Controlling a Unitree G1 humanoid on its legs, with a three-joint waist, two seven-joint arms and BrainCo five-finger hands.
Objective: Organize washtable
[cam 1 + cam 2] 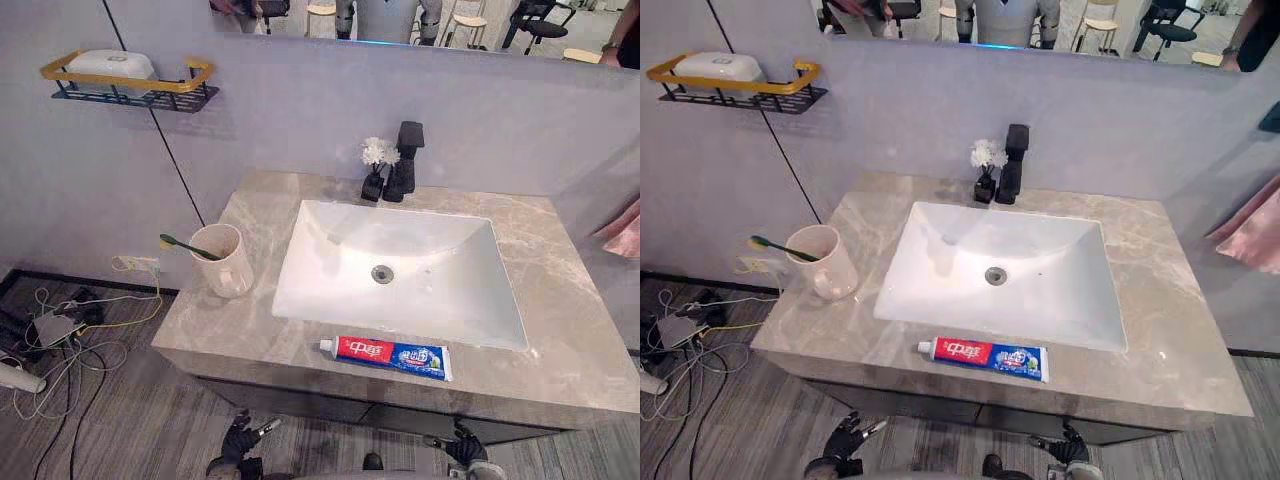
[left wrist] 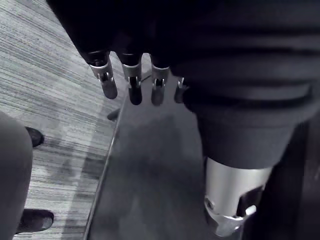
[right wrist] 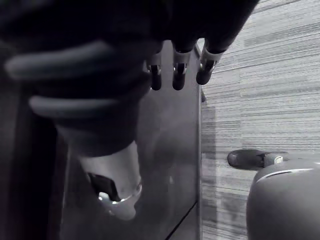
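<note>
The wall (image 1: 480, 120) is plain grey, with a thin dark line (image 1: 185, 170) running down it. A mirror (image 1: 400, 20) at the top shows chairs (image 1: 540, 18). The floor (image 1: 130, 420) is grey and stripy. Wires (image 1: 60, 340) lie in a heap left of the stone washtable (image 1: 565, 300). A pink cloth (image 1: 1252, 240) hangs on the right.

A bathroom washstand is standing here, yet the room around it is looking like an office or lab. The marble counter (image 1: 570, 330) is carrying a white basin (image 1: 330, 290), a black tap (image 1: 405, 160), a cup (image 1: 222, 262) with a toothbrush (image 1: 183, 244) and a toothpaste tube (image 1: 388, 356). The mirror (image 1: 400, 30) above is reflecting office chairs (image 1: 540, 20) and stools (image 1: 468, 22), and loose cables (image 1: 60, 350) are lying tangled on the floor (image 1: 130, 420) beside it.
</note>
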